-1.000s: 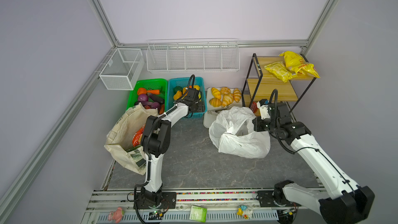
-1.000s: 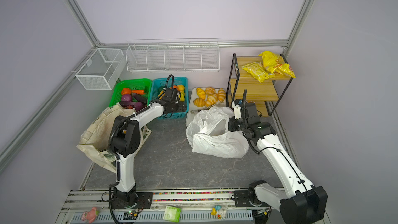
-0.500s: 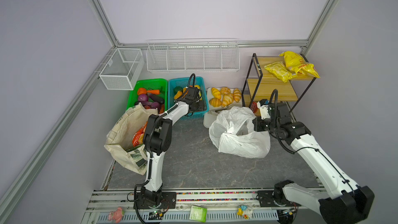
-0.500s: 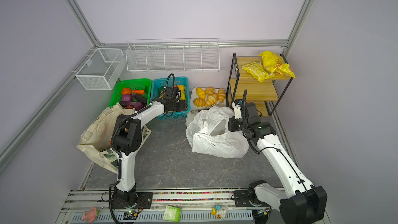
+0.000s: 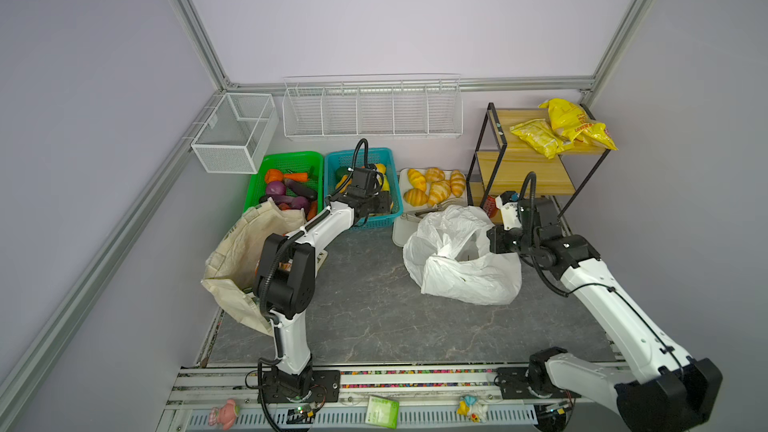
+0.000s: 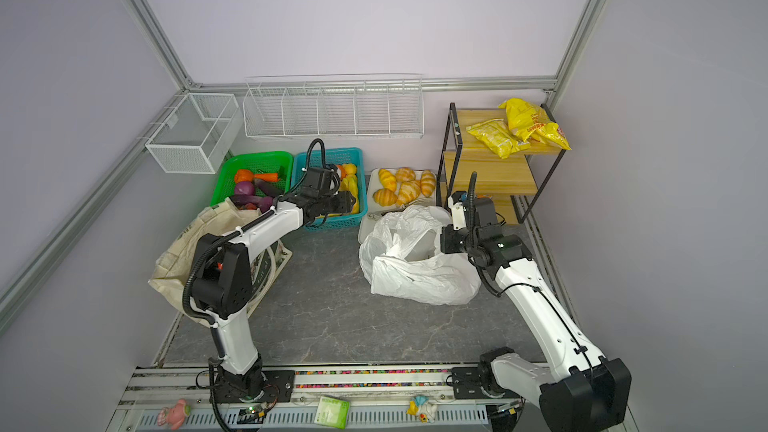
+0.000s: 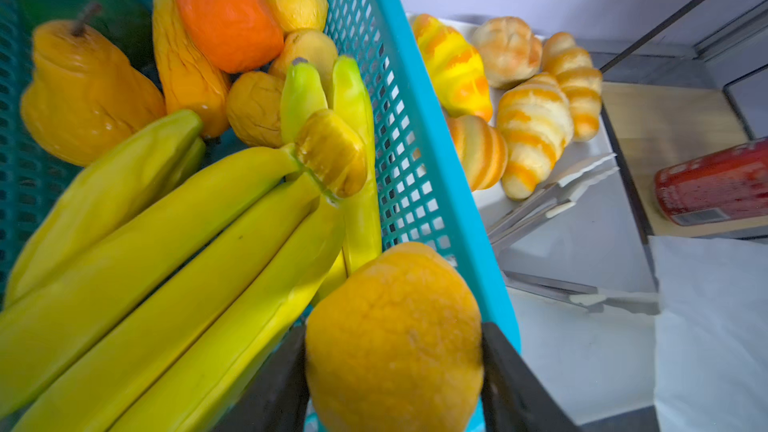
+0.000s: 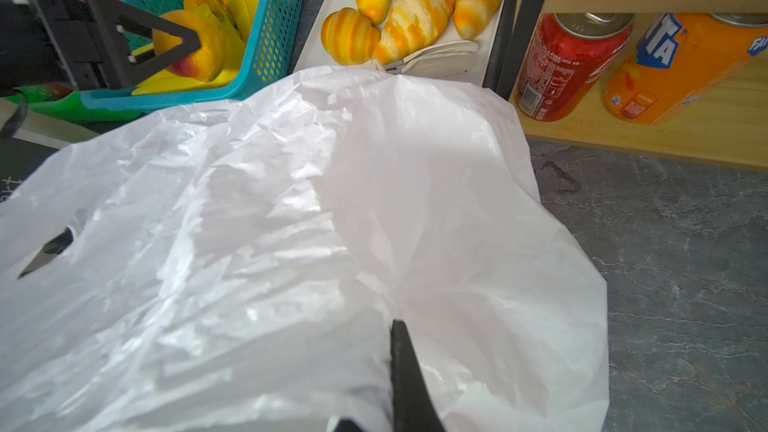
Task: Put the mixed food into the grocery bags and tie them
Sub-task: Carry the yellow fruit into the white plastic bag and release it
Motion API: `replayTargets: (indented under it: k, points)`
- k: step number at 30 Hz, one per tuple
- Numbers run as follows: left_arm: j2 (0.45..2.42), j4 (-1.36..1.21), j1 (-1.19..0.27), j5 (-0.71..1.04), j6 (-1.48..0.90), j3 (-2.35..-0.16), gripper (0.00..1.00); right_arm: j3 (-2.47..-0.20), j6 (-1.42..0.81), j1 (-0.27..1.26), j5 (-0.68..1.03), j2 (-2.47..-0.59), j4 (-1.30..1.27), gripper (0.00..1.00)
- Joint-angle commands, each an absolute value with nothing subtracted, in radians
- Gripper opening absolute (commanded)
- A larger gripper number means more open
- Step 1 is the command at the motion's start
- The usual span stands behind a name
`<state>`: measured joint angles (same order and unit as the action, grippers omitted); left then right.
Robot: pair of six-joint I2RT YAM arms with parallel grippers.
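orange-yellow toy fruit [image 7: 395,367] sits between the two black fingers [image 7: 282,384] of the left gripper [image 7: 394,332], which is clamped on it from both sides. fruit is near round; no sure long axis can be told. in the right wrist view its reddish end [image 8: 185,70] faces downward. it is at the corner of the teal basket [image 7: 415,151] nearest the white tray [image 7: 582,243], just above the banana bunch [image 7: 166,263]; contact with the bananas cannot be told.

remaining in the basket: a pear [image 7: 83,85], a bright orange piece [image 7: 226,14] and several smaller yellow fruits. the basket's mesh wall stands between the held fruit and the tray, which carries croissants [image 7: 532,130] and tongs [image 7: 552,197].

white plastic bag [image 5: 461,259] lies slumped on the grey table, its mouth gaping upward, touching the tray's near corner. the right gripper [image 5: 495,241] is clenched on the bag's rim at the side nearest the shelf [image 5: 523,160].

cream canvas tote [image 5: 245,251] stands open beside the green basket [image 5: 291,156], partly hidden by the left arm.
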<state>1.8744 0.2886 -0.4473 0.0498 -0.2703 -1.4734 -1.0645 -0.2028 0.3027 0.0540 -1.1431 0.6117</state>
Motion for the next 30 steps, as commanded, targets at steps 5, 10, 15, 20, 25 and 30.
replayTargets:
  k: [5,10,15,20,25,30]
  points:
    - [1.630,0.146,-0.453,0.129,-0.328,-1.249,0.45,-1.049,-0.207,0.297,0.072,-1.147,0.592,0.06]
    - [1.349,0.138,-0.525,0.160,-0.304,-1.015,0.45,-1.056,-0.208,0.299,0.077,-1.158,0.589,0.06]
    - [1.104,0.139,-0.665,0.195,-0.295,-0.839,0.44,-1.060,-0.204,0.298,0.073,-1.165,0.581,0.06]
    - [1.053,-0.038,-0.816,0.245,-0.302,-0.767,0.45,-1.065,-0.207,0.298,0.084,-1.184,0.569,0.06]
    - [1.262,-0.054,-0.858,0.249,-0.258,-0.861,0.46,-1.054,-0.212,0.298,0.093,-1.159,0.568,0.06]
    - [1.470,-0.100,-0.880,0.214,-0.253,-0.964,0.54,-1.049,-0.216,0.297,0.086,-1.135,0.577,0.06]
